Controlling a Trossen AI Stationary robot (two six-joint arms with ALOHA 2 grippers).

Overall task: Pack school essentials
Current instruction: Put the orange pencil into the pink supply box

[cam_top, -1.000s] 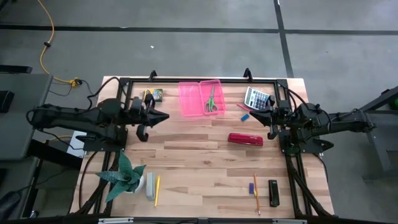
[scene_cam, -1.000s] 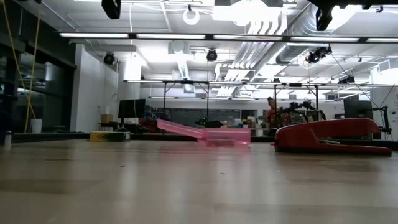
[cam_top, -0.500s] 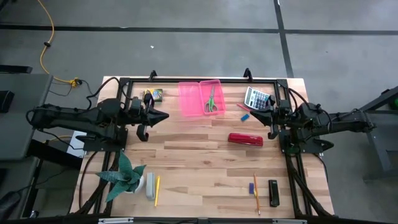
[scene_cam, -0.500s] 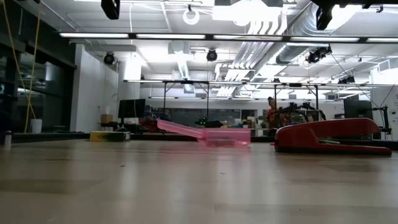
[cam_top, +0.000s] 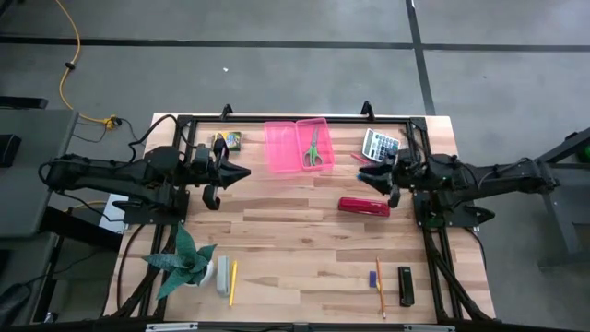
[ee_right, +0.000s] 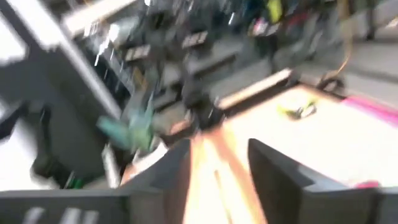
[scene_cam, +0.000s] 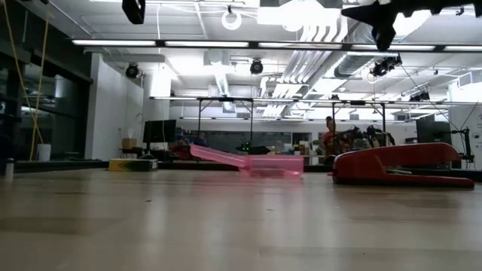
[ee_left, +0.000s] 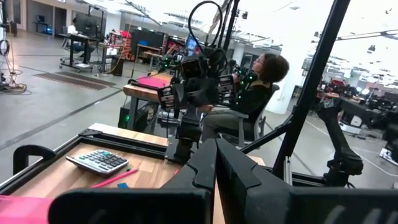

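The pink case (cam_top: 297, 145) lies open at the far middle of the wooden table (cam_top: 295, 235), and the green-handled scissors (cam_top: 312, 148) already lie in its right half. The right gripper (cam_top: 371, 174) hangs in the air just past the red stapler (cam_top: 363, 207), with its two fingers (ee_right: 180, 168) apart and nothing between them. Near it lie a small blue piece (cam_top: 363, 171) and a red pen (cam_top: 358, 158), with the calculator (cam_top: 380, 143) beside them by the far right corner. The left gripper (cam_top: 241, 172) waits near the left side of the case, pinched shut and holding nothing. The yellow-green crayon box (cam_top: 229, 139) sits behind it by the far left edge.

Along the near edge, the green spiky plant (cam_top: 184, 260) stands in the left corner. A grey piece (cam_top: 222, 276) and a yellow pencil (cam_top: 232, 282) lie right beside it. Over on the near right lie an orange pencil (cam_top: 380, 287), a small purple piece (cam_top: 372, 278) and a black piece (cam_top: 406, 287), well apart from the case. The stapler lies between those things and the case
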